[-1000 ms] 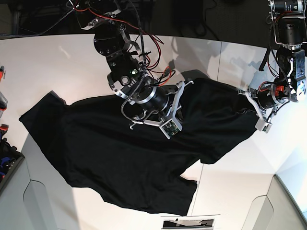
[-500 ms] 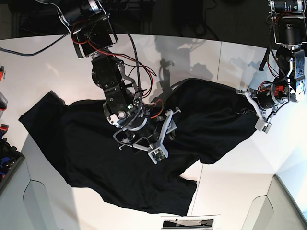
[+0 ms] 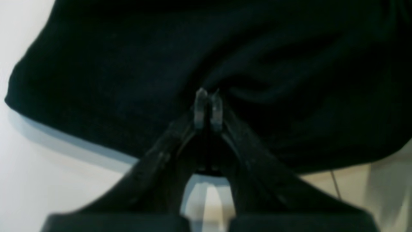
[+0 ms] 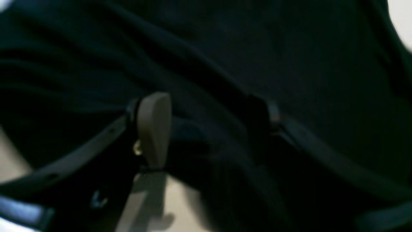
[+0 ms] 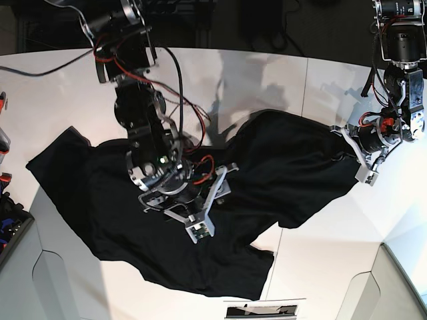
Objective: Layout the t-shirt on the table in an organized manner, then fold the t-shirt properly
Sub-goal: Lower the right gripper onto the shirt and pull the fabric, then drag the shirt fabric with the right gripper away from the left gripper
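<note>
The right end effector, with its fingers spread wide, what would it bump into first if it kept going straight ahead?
Most likely the black t-shirt. The open right end effector points down at the cloth, which fills the view ahead of both fingers. How near it is cannot be judged, as the picture is blurred.

One t-shirt point(image 5: 133, 220); one table point(image 5: 60, 87); two claws.

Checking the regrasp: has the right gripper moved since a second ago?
Yes. In the base view the right gripper has moved down and left over the t-shirt, further from the table's seam.
</note>
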Robot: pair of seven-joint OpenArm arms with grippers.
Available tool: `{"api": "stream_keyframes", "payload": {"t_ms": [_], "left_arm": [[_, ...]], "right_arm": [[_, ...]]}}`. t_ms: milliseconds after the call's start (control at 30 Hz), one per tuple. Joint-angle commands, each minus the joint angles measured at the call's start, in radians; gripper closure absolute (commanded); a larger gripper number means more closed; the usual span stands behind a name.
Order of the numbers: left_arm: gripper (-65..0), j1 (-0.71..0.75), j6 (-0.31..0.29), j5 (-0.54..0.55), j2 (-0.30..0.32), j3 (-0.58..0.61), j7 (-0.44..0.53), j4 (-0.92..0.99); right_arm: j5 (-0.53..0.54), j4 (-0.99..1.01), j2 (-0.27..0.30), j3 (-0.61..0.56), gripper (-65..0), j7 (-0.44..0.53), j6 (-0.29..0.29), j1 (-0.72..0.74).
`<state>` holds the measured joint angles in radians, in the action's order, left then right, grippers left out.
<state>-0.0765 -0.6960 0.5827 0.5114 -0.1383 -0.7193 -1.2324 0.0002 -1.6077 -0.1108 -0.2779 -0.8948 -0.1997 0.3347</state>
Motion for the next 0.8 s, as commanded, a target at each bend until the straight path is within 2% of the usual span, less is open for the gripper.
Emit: {"api": "stream_keyframes", "payload": {"t_ms": [0, 100, 233, 333, 400, 500, 567, 700, 767], "left_arm": [[-1.4, -0.013, -0.002, 0.001, 0.015, -0.005, 0.006, -0.010], [-1.4, -0.012, -0.002, 0.000, 0.016, -0.005, 0.002, -0.010], [-1.4, -0.013, -0.002, 0.003, 0.016, -0.005, -0.010, -0.010], [-1.4, -0.012, -0.002, 0.018, 0.015, -0.005, -0.010, -0.010], [-1.4, -0.012, -0.002, 0.025, 0.015, -0.005, -0.015, -0.010], [-1.4, -0.012, -0.002, 0.028, 0.015, -0.005, -0.017, -0.010], [-1.4, -0.012, -0.002, 0.027, 0.015, -0.005, -0.018, -0.010], [-1.5, -0.012, -0.002, 0.027, 0.015, -0.005, -0.018, -0.010], [-1.5, -0.012, -0.002, 0.027, 0.015, -0.005, -0.019, -0.010]], "right_arm": [[0.013, -0.058, -0.007, -0.010, -36.8, 0.002, -0.007, 0.000], [0.005, -0.089, -0.005, -0.033, -36.9, 0.002, -0.007, -0.083], [-0.097, -0.068, 0.002, -0.059, -36.9, 0.054, -0.019, -0.192], [-0.113, -0.026, 0.044, -0.089, -36.9, 0.128, -0.018, -0.229], [-0.144, 0.030, 0.083, -0.119, -36.9, 0.193, -0.008, -0.227], [-0.211, 0.119, 0.117, -0.156, -36.9, 0.271, 0.050, -0.200], [-0.226, 0.163, 0.119, -0.180, -36.9, 0.270, 0.071, -0.171], [-0.227, 0.214, 0.112, -0.243, -36.9, 0.270, 0.075, -0.121], [-0.230, 0.225, 0.111, -0.270, -36.9, 0.270, 0.105, -0.101]]}}
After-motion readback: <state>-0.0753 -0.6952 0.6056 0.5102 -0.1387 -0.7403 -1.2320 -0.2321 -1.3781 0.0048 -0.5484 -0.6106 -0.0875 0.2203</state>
